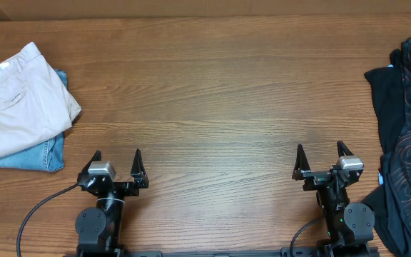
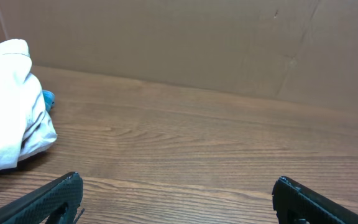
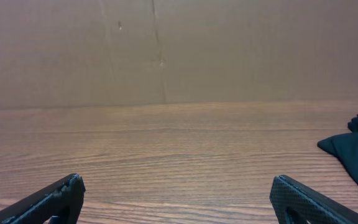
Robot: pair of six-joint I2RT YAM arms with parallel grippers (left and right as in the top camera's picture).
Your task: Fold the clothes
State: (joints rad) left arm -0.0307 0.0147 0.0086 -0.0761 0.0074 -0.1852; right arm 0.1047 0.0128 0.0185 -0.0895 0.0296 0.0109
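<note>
The pale beige shorts (image 1: 16, 100) lie folded at the table's far left, on top of a folded blue denim piece (image 1: 45, 153). They also show at the left edge of the left wrist view (image 2: 8, 106), with a bit of blue denim (image 2: 47, 98) behind. My left gripper (image 1: 115, 158) is open and empty near the front edge, right of the stack; its view (image 2: 178, 186) shows bare wood between the fingers. My right gripper (image 1: 322, 152) is open and empty at the front right, also over bare wood in its view (image 3: 176, 186).
A heap of black clothes with a reddish print (image 1: 409, 135) lies along the table's right edge, close to the right arm; a corner shows in the right wrist view (image 3: 356, 152). A brown cardboard wall (image 3: 166, 50) stands behind the wooden table (image 1: 212, 93).
</note>
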